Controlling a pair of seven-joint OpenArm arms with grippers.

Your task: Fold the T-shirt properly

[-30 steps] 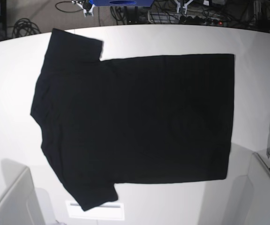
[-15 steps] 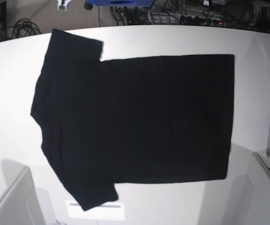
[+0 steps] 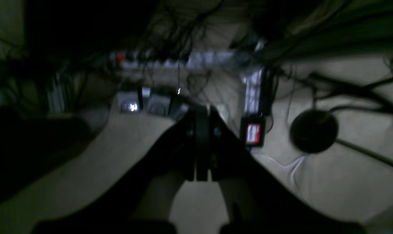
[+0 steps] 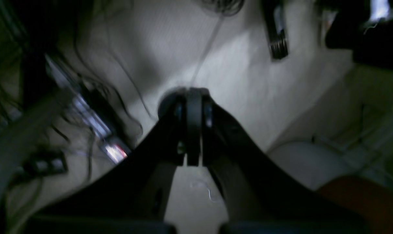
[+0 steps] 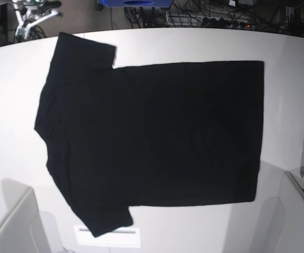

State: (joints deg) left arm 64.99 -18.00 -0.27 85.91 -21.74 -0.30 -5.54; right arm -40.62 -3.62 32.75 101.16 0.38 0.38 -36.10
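Nothing on the table (image 5: 15, 105) has shifted since the earlier frames; only the right arm beyond its far edge has moved leftward. T-shirt (image 5: 152, 132) lies flat, spread, plain black side up, sleeves at the table's left, hem at right. Print not visible. Left gripper (image 3: 198, 177) fully closed, empty. Right gripper (image 4: 193, 162) likewise closed, empty. Both wrist views are dark and blurred, showing cables (image 3: 346, 87) on the floor.

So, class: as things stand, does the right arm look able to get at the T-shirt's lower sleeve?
Probably yes. The T-shirt lies flat on the table with nothing on its lower sleeve. The right gripper is shut and empty, so it must open first.
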